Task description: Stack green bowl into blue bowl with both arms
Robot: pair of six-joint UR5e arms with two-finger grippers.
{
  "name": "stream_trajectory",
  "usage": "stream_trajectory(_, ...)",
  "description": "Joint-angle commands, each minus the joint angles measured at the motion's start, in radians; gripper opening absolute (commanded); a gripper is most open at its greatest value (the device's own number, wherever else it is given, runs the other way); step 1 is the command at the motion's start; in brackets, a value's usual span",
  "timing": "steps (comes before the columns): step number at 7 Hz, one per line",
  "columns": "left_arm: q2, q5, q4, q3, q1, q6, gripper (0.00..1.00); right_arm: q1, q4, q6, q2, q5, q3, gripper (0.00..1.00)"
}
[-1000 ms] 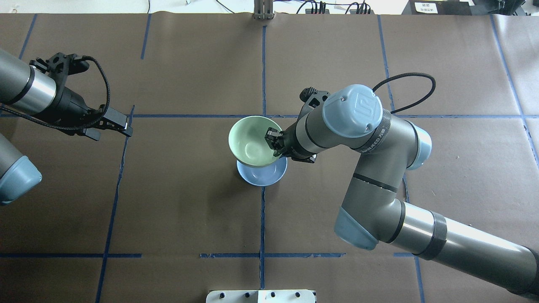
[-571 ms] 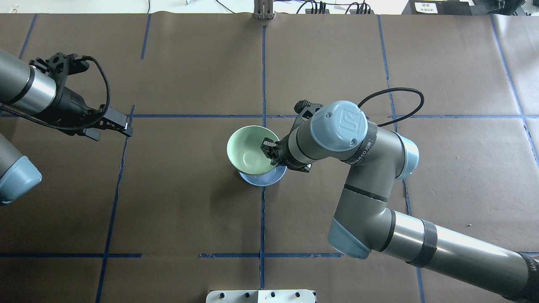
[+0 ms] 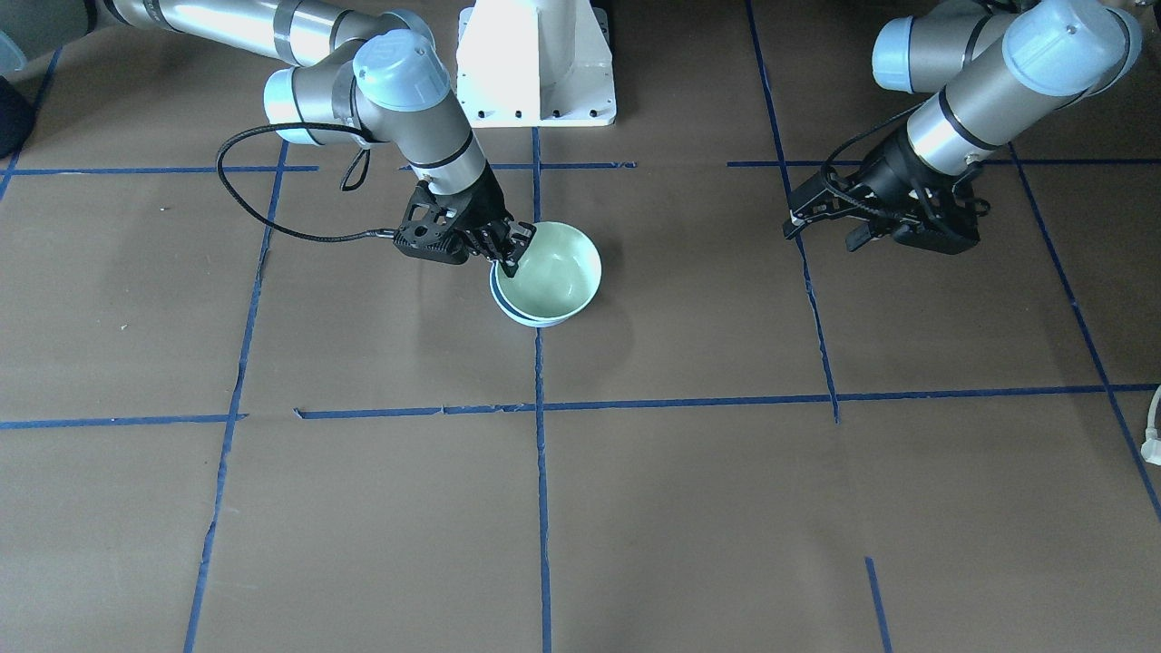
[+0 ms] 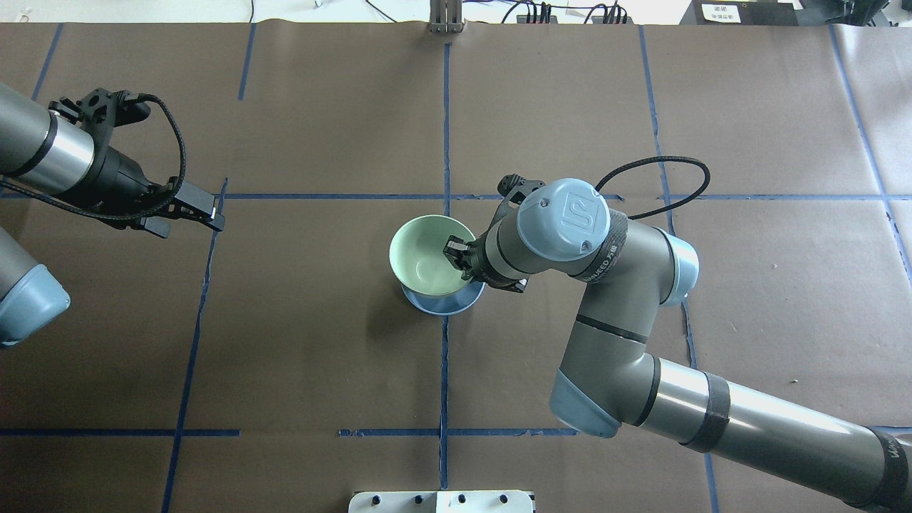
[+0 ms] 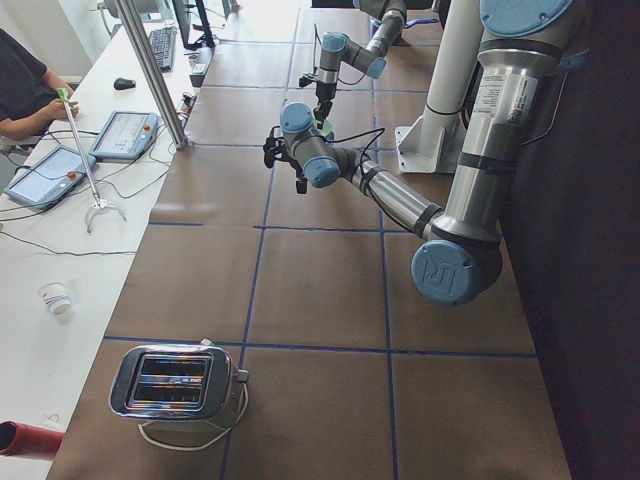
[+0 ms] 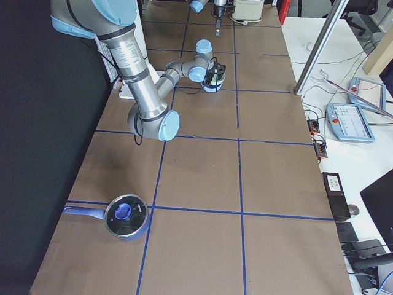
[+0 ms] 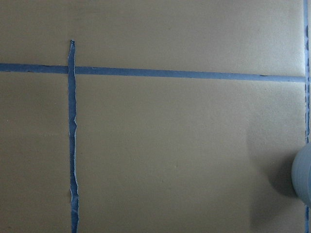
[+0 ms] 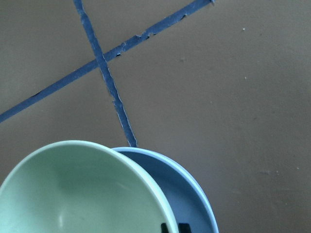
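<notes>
The pale green bowl (image 4: pixel 426 258) hangs tilted over and partly inside the pale blue bowl (image 4: pixel 443 304), which stands on the table at the centre. My right gripper (image 4: pixel 457 254) is shut on the green bowl's rim, one finger inside and one outside. In the front view the green bowl (image 3: pixel 555 266) covers most of the blue bowl (image 3: pixel 504 309). In the right wrist view the green bowl (image 8: pixel 73 194) overlaps the blue bowl (image 8: pixel 192 194). I cannot tell whether the two touch. My left gripper (image 4: pixel 187 216) is open and empty, far to the left; it also shows in the front view (image 3: pixel 821 229).
The white pedestal base (image 3: pixel 535 63) stands on my side of the bowls. A toaster (image 5: pixel 175 385) is at the table's left end, and a lidded blue pot (image 6: pixel 126 215) at its right end. Blue tape lines cross the brown table cover.
My right arm has brought the green bowl down and slightly nearer over the blue bowl, covering more of it. The left arm has not moved.
</notes>
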Motion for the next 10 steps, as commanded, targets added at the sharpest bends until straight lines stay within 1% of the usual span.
stream_trajectory(1, 0.000, -0.002, 0.000, -0.002, 0.000, 0.000, 1.00, -0.002, -0.002, -0.011, -0.004, 0.000, -0.001, 0.46)
stream_trajectory(2, 0.000, 0.000, 0.000, -0.002, -0.002, 0.000, 1.00, -0.002, -0.003, -0.011, -0.006, 0.000, -0.002, 0.90)
stream_trajectory(3, 0.002, 0.001, 0.000, -0.009, -0.002, -0.002, 1.00, -0.002, -0.006, -0.010, -0.006, 0.000, 0.001, 0.99)
stream_trajectory(4, 0.002, 0.004, 0.000, -0.008, 0.000, -0.002, 1.00, 0.007, -0.008, -0.010, -0.007, 0.003, 0.010, 0.99)
stream_trajectory(5, 0.002, 0.004, 0.000, -0.008, 0.000, -0.002, 1.00, 0.029, -0.011, -0.011, -0.035, 0.015, 0.054, 0.99)
stream_trajectory(6, 0.002, 0.004, 0.000, -0.008, -0.002, 0.000, 1.00, 0.050, -0.014, -0.013, -0.128, 0.033, 0.150, 1.00)
stream_trajectory(7, 0.028, -0.002, -0.002, -0.009, -0.003, 0.012, 1.00, 0.096, -0.040, -0.031, -0.198, 0.065, 0.227, 1.00)
stream_trajectory(8, 0.057, 0.001, -0.002, -0.018, -0.033, 0.033, 1.00, 0.136, -0.055, -0.125, -0.319, 0.099, 0.316, 1.00)
stream_trajectory(9, 0.121, 0.000, 0.000, -0.022, -0.075, 0.164, 1.00, 0.209, -0.055, -0.271, -0.457, 0.166, 0.385, 1.00)
stream_trajectory(10, 0.188, -0.005, 0.005, -0.022, -0.137, 0.328, 1.00, 0.321, -0.052, -0.459, -0.563, 0.266, 0.404, 1.00)
